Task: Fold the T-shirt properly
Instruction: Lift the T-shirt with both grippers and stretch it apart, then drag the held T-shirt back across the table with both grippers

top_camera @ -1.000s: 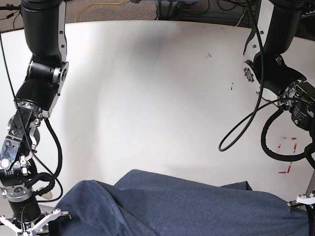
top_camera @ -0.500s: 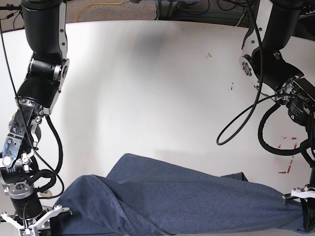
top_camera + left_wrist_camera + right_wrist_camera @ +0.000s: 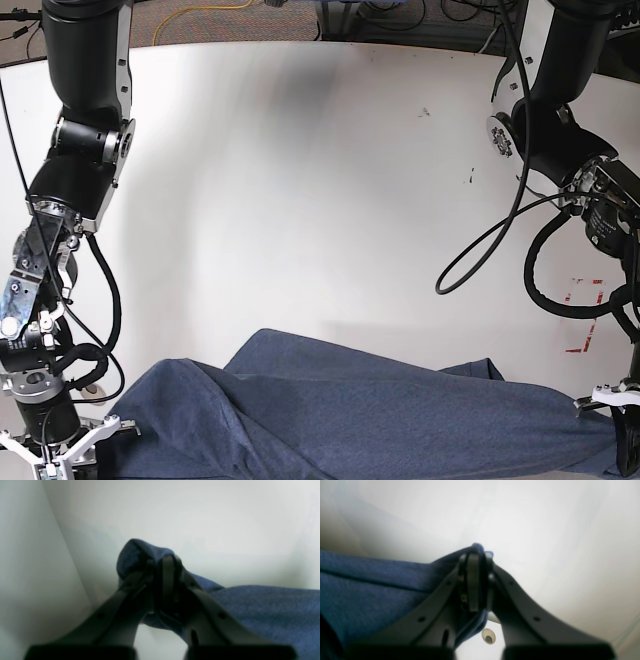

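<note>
The dark navy T-shirt (image 3: 350, 415) is held up in the air over the near edge of the white table (image 3: 300, 180), bunched in long folds between both arms. In the left wrist view my left gripper (image 3: 160, 561) is shut on a wad of the T-shirt (image 3: 262, 610), whose cloth runs off to the right. In the right wrist view my right gripper (image 3: 476, 555) is shut on a pinched edge of the T-shirt (image 3: 370, 585), with cloth trailing left. In the base view the left gripper (image 3: 627, 445) is at the bottom left corner. The right arm's wrist (image 3: 45, 420) is at the bottom right.
A black cable loop (image 3: 480, 260) hangs over the table on the right. Red tape marks (image 3: 585, 320) sit near the right edge. A small round off-white piece (image 3: 488, 636) lies on the table under the right gripper. Cables lie on the floor beyond the far edge.
The shirt is spread much the same between the two grippers, its far edge shifting slightly. Both grippers stay shut on the cloth.
</note>
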You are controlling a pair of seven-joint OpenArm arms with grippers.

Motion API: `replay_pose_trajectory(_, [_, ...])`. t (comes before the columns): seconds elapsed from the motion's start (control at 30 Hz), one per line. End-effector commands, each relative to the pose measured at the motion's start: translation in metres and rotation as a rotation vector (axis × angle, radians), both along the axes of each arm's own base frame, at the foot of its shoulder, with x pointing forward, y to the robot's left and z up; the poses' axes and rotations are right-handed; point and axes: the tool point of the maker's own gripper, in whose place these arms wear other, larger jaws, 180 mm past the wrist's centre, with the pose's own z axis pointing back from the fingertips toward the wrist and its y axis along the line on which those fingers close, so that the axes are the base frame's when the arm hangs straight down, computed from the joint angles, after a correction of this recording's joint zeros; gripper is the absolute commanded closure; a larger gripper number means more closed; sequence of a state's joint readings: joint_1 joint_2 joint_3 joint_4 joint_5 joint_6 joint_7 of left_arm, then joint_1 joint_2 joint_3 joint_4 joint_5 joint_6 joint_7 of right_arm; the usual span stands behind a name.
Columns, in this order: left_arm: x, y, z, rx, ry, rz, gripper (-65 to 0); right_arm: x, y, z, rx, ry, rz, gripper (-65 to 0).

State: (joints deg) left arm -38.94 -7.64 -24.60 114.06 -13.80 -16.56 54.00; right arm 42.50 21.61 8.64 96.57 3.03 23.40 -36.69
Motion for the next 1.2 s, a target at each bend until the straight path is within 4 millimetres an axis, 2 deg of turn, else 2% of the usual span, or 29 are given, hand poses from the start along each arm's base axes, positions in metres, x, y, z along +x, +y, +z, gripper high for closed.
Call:
replay_pose_trajectory(0.0, [-0.005,0.001,0.021,0.008,-0.074,0.005,0.0,-0.004,-0.006,0.025,-0.003,-0.070,-0.014,-3.3])
replay_pose_trajectory(0.17, [-0.005,0.000,0.010,0.009,-0.047,0.003,0.0,-0.004,-0.005,0.015,-0.003,-0.050,-0.012,-3.3])
replay_pose_trajectory(0.47, [-0.004,0.000,0.006,0.009,-0.039,0.003,0.0,-0.005,-0.005,0.011,-0.003,-0.042,-0.012,-3.3])
replay_pose_trajectory(0.77, [-0.003,-0.005,-0.015,-0.015,0.003,-0.029,0.0,-0.005,-0.005,-0.004,-0.002,-0.014,-0.013,-3.3])
replay_pose_trajectory(1.0, [-0.004,-0.006,-0.042,-0.019,0.068,-0.033,0.0,-0.009,-0.005,-0.033,-0.005,0.044,-0.013,-3.2])
replay_pose_trajectory(1.17, [-0.008,-0.005,-0.081,-0.019,0.163,-0.032,0.0,-0.024,-0.010,-0.073,0.011,0.111,-0.024,-3.2])
